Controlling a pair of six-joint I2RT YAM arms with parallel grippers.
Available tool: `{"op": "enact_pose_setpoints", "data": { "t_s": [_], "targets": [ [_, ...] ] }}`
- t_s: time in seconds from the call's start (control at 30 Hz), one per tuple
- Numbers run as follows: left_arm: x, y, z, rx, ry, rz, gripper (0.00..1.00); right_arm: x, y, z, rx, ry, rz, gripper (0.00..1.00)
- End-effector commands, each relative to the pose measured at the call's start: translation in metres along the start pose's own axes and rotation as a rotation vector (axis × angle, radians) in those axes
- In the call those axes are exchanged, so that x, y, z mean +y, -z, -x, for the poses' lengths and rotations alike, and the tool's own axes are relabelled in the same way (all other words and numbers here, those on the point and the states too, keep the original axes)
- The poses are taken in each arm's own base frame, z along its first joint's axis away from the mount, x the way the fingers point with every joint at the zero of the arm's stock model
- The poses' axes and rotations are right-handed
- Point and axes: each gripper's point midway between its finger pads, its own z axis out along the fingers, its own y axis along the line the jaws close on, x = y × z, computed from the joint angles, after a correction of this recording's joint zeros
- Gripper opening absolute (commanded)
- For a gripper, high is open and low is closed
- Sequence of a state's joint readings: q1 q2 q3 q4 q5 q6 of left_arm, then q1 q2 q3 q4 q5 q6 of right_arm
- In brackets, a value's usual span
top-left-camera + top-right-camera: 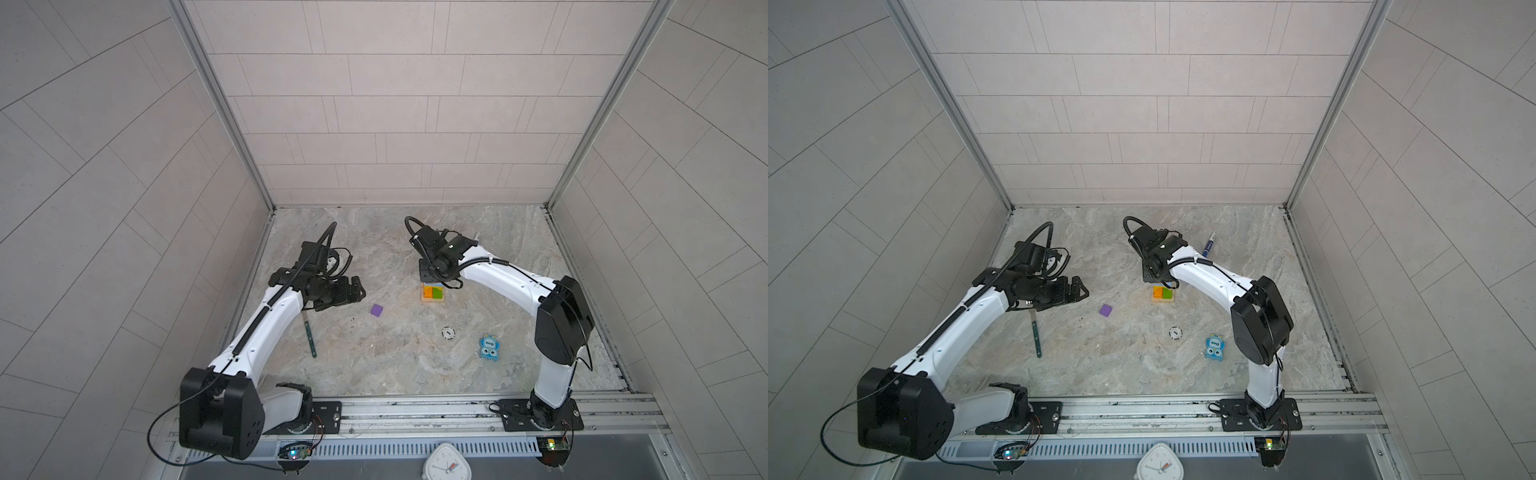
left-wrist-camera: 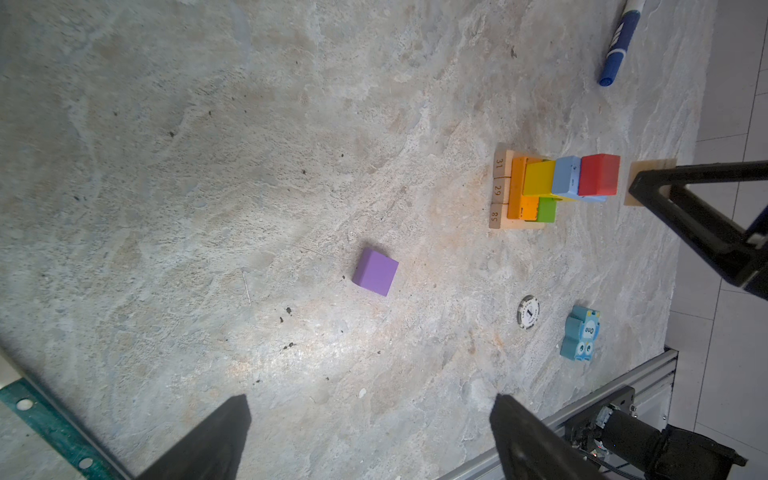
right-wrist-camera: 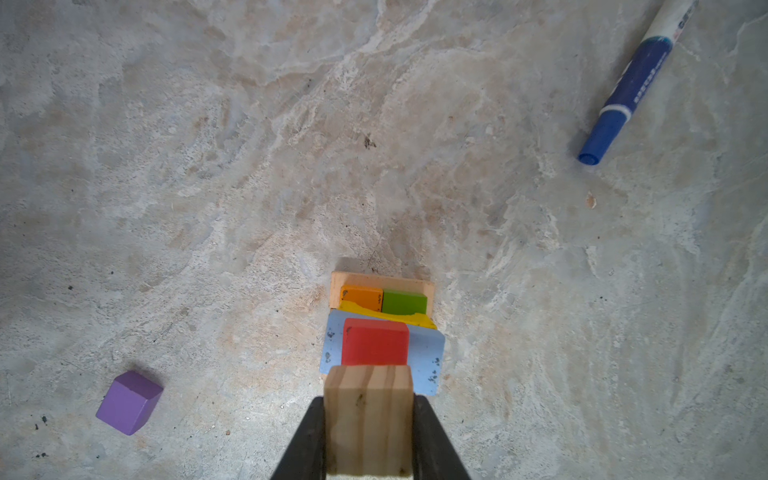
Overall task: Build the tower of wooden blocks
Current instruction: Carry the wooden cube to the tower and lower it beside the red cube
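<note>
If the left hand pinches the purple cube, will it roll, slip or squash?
Probably stiff: the purple cube looks like solid painted wood with crisp edges, so it should not squash. Unlikely to roll: it rests flat on one face on the table. Its smooth painted faces might slip a little, so pinch two opposite sides squarely.

Bare floor (image 2: 249, 166) runs between purple cube (image 2: 375, 272) and tower (image 2: 538, 178) — chip (image 2: 528, 311) (toy (image 2: 579, 334) beside it) lies outside.

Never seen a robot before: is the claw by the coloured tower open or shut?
Shut: the right gripper pinches a striped wooden cube on both sides.
</note>
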State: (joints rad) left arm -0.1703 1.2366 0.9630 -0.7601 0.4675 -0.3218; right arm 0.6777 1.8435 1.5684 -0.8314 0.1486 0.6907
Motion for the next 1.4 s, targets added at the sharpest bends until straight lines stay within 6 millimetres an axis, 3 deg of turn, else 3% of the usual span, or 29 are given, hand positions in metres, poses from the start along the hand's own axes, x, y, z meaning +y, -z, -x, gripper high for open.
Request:
{"op": "enact_pose_setpoints", "data": {
  "t_s": [0.0,0.37,1.37],
  "targets": [
    [0.001,0.003,-0.002,-0.008,0.003,-0.003,0.97,-0.004,0.007,0.002,-0.01,-0.027,0.007,0.3],
    [0.0,0.001,-0.003,-0.001,0.004,-0.007,0.97,-0.007,-0.006,0.002,-0.002,-0.07,0.016,0.3],
    [0.002,0.0,-0.004,0.003,0.004,-0.002,0.97,-0.006,-0.017,-0.001,0.005,-0.087,0.014,0.33]
  ]
}}
